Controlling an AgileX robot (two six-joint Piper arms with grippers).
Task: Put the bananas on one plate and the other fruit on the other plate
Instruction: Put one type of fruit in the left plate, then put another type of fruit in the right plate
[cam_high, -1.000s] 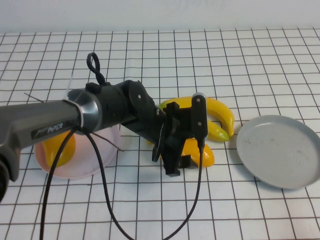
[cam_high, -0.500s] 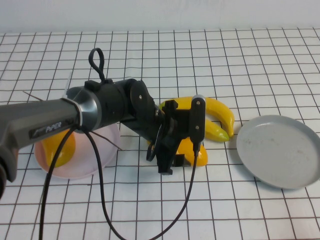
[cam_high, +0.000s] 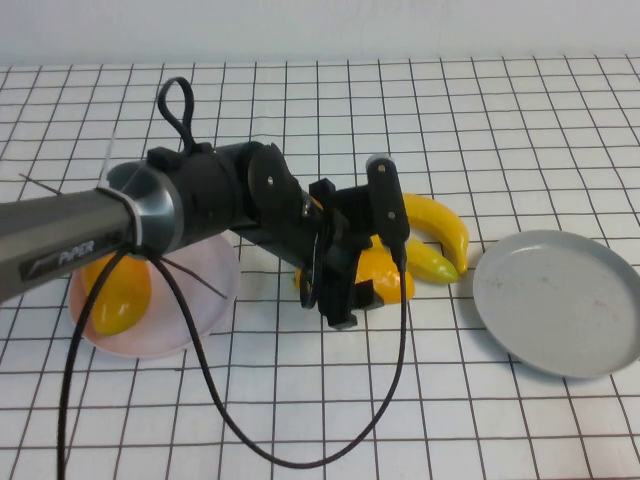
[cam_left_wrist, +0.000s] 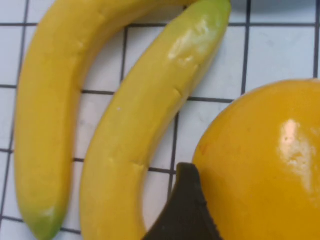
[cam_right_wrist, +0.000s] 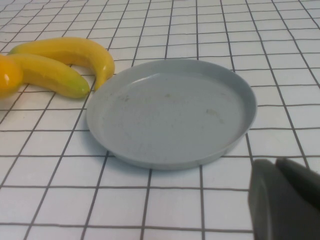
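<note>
Currently left gripper (cam_high: 352, 285) sits mid-table over the second mango (cam_high: 383, 277), fingers clamped on it; left wrist view shows a black fingertip (cam_left_wrist: 186, 210) pressed against the mango's (cam_left_wrist: 260, 165) skin. It looks gripped, but I can't tell whether it is off the grid cloth (cam_high: 330, 420).

First mango (cam_high: 118, 295) lies on the pink plate (cam_high: 200, 300), on the robot's left, partly hidden by the left arm (cam_high: 150, 215).

Two bananas (cam_high: 432, 240) lie side by side on the cloth just beyond and to the right of the held mango, between it and the grey plate (cam_high: 560, 300). Their tips end near that plate's rim without touching it; right wrist view confirms bananas (cam_right_wrist: 60, 62) just beside the plate (cam_right_wrist: 170, 112).

Right gripper (cam_right_wrist: 285, 200) shows only as a dark edge in its own wrist view, near the grey plate; its fingers are shut on nothing.
</note>
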